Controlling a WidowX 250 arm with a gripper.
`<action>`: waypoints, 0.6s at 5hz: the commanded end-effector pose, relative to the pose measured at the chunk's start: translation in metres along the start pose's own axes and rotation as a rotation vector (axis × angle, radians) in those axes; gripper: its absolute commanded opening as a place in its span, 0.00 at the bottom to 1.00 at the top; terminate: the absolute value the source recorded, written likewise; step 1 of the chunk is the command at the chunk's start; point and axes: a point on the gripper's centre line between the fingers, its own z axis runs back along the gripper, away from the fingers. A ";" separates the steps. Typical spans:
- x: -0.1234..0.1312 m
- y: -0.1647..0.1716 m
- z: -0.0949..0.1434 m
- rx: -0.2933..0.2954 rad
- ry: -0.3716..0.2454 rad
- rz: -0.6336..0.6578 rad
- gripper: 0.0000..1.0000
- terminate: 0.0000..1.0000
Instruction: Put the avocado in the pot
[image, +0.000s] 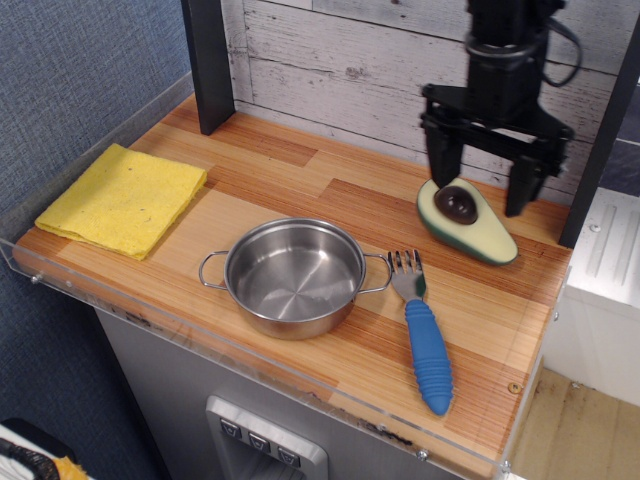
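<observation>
The avocado (466, 222) lies face up on the wooden counter at the back right, pale green face and dark pit showing. The shiny steel pot (293, 276) with two wire loop handles stands empty at the front middle, to the avocado's lower left. My gripper (483, 192) hangs open just above the avocado's far end, one finger on each side of it, holding nothing.
A fork with silver tines and a blue handle (424, 334) lies right of the pot. A yellow cloth (124, 197) lies at the left. A dark post (209, 62) stands at the back left, another at the right edge. A clear acrylic lip (250, 360) runs along the front.
</observation>
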 end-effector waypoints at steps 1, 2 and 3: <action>0.012 0.001 -0.020 0.025 -0.009 0.191 1.00 0.00; 0.012 0.005 -0.026 0.049 -0.021 0.225 1.00 0.00; 0.015 0.009 -0.027 0.065 -0.039 0.245 1.00 0.00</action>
